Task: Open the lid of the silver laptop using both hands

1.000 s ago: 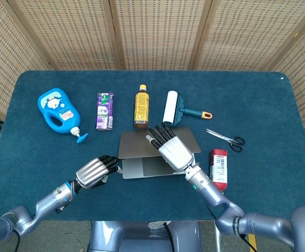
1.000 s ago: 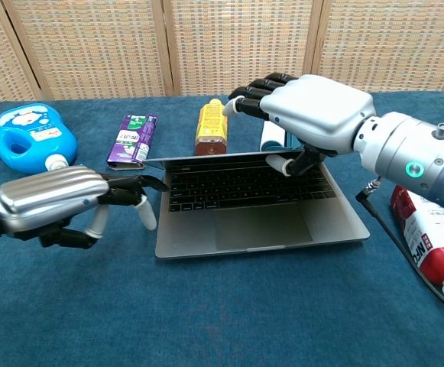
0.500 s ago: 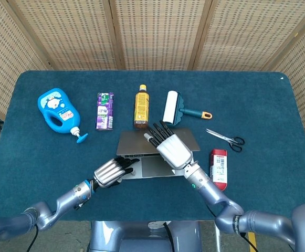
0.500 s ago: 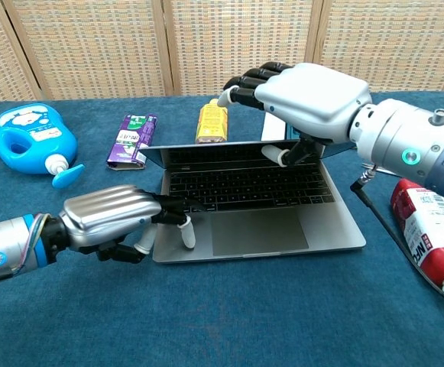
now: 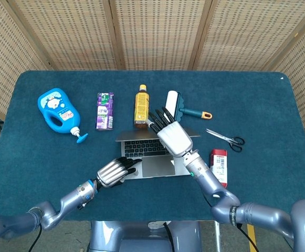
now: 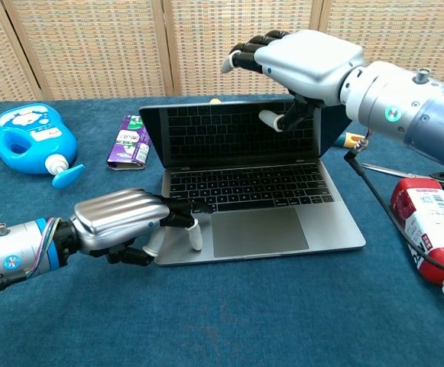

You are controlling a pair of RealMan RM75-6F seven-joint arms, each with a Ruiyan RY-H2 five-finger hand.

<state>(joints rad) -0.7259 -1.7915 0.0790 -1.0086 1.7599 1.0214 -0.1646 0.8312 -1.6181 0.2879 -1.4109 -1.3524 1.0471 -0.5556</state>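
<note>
Holding laptop lid w/ right hand, left hand on base.

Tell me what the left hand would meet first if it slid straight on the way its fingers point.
The left hand rests on the silver laptop's front-left corner, fingers pointing right across the base. Going on, it would probably cross the trackpad first; height above the deck is unclear.
</note>
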